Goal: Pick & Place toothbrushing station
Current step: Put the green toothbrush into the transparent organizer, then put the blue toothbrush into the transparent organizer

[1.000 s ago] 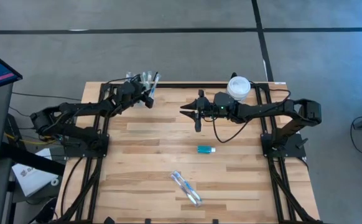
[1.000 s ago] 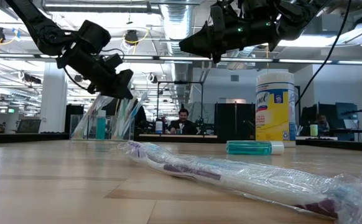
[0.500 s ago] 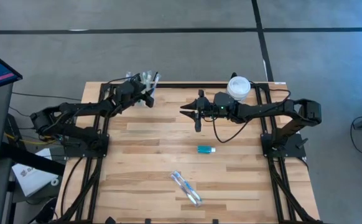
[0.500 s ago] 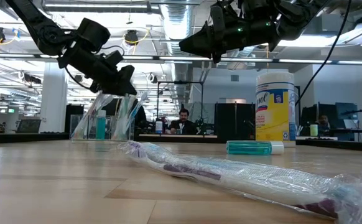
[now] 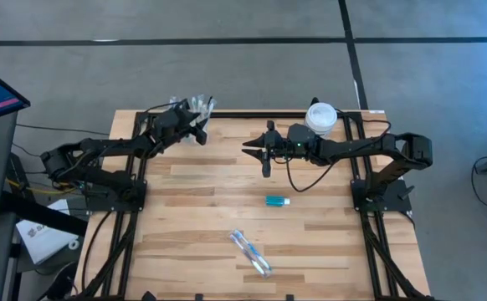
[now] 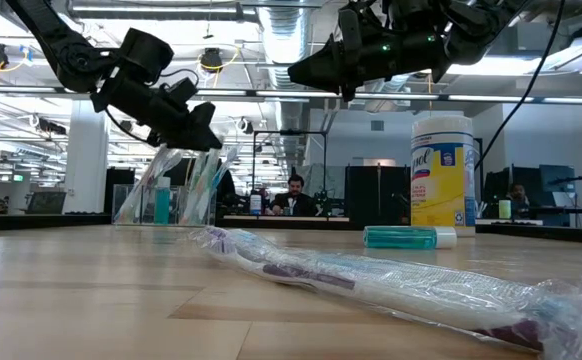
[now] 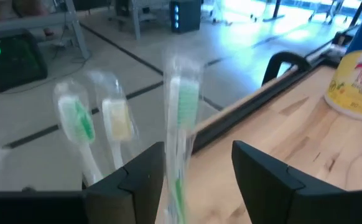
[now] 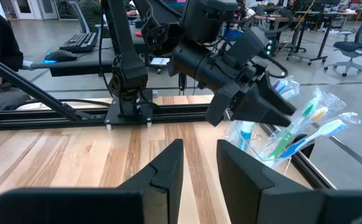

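Currently left gripper (image 5: pixel 200 127) sits at the far-left part of the worktop (image 5: pixel 193 201), just above the clear cup (image 6: pixel 167 200) holding the bunch of toothbrushes (image 5: pixel 202 104). Left wrist view: jaws spread, a wrapped green-bristle brush (image 7: pixel 181 118) standing in the gap btwn them, not pinched; two more brush heads just beside it. Judgement: this brush looks set into the cup and let go, so step in hand = clear the cup w/o disturbing it.

Right gripper (image 5: pixel 264 159) hangs high over the worktop's far-middle, waiting; right wrist view shows its jaws apart w/ nothing btwn.

Items not yet at station:
- teal tube (image 5: pixel 277 201), lying flat nr worktop centre, towards right side.
- wrapped toothbrush pack (image 5: pixel 250 252), lying on the near half, roughly mid-width, diagonal.
- wipes jar (image 5: pixel 320 115) w/ white lid, far-right part of worktop; not part of the station.

How to do it well (judgement):
- Keep jaws wide and lift straight up along the brush axis till fingertips are past the brush heads; any sideways drift could catch the wrapper and tip the cup, which looks light.
- Only then swing towards the next item. Tube is nearer the right arm, pack is closer to the near edge.
- Crinkly film on the pack looks slippery, so grip across the handle, mid-length, not on loose wrap.

Tiny bottle: can't pick it out.
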{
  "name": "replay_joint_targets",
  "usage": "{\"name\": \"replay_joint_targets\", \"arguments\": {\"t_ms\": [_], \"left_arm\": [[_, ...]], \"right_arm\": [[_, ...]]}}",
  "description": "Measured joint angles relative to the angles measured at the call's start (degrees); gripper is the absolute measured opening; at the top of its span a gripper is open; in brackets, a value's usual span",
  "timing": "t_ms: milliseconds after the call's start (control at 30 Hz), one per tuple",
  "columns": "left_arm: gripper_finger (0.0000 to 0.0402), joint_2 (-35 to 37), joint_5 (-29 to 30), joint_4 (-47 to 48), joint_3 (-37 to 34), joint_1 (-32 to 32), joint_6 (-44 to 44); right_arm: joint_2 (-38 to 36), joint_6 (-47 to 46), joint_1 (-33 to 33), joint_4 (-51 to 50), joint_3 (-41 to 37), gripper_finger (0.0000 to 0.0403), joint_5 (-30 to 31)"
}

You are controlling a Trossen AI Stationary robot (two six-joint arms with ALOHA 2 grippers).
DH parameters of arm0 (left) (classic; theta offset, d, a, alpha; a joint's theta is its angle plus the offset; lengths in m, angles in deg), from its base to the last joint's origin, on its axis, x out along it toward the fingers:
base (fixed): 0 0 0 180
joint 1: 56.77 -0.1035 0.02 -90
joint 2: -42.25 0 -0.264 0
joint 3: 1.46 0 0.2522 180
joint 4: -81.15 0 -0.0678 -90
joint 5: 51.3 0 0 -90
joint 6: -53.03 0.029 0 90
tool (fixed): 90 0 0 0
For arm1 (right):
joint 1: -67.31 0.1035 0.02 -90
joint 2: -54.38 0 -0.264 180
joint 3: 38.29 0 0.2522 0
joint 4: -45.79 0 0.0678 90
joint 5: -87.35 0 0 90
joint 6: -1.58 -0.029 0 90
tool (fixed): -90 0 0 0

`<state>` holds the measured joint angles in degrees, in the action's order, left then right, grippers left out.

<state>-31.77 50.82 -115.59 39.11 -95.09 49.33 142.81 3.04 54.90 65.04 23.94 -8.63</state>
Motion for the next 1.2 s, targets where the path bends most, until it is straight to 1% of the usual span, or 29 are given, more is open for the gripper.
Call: {"name": "replay_joint_targets", "arguments": {"t_ms": [400, 633, 800, 900, 1033, 1200], "left_arm": [[0.0177, 0.02, 0.14, -1.09, 0.0, 0.43, 0.36], [0.0175, 2.28, 0.37, -0.78, -0.04, 0.42, 1.89], [0.0172, 5.63, 0.35, 2.89, -1.08, 0.42, 1.86], [0.0171, 8.8, 0.22, 3.95, -3.29, 0.8, 1.15], [0.0171, 13.08, -0.23, 4.73, -7.19, 2.8, -1.22], [0.0171, 17.28, -6.57, 4.66, -10.06, 7.05, -1.17]], "right_arm": [[0.0, 0.01, 0.0, 0.0, 0.0, 0.0088, -0.01], [0.0, 0.01, 0.0, -0.81, 0.0, 0.0088, 0.0], [0.02, -0.01, 0.01, -1.33, 0.0, 0.0088, -0.02], [0.02, -0.01, 0.29, -1.42, 0.0, 0.0088, 0.01], [0.02, -0.01, 1.14, -1.42, 0.0, 0.0088, -0.02], [0.02, -0.01, 2.44, -2.34, 0.0, 0.0088, -0.02]]}}
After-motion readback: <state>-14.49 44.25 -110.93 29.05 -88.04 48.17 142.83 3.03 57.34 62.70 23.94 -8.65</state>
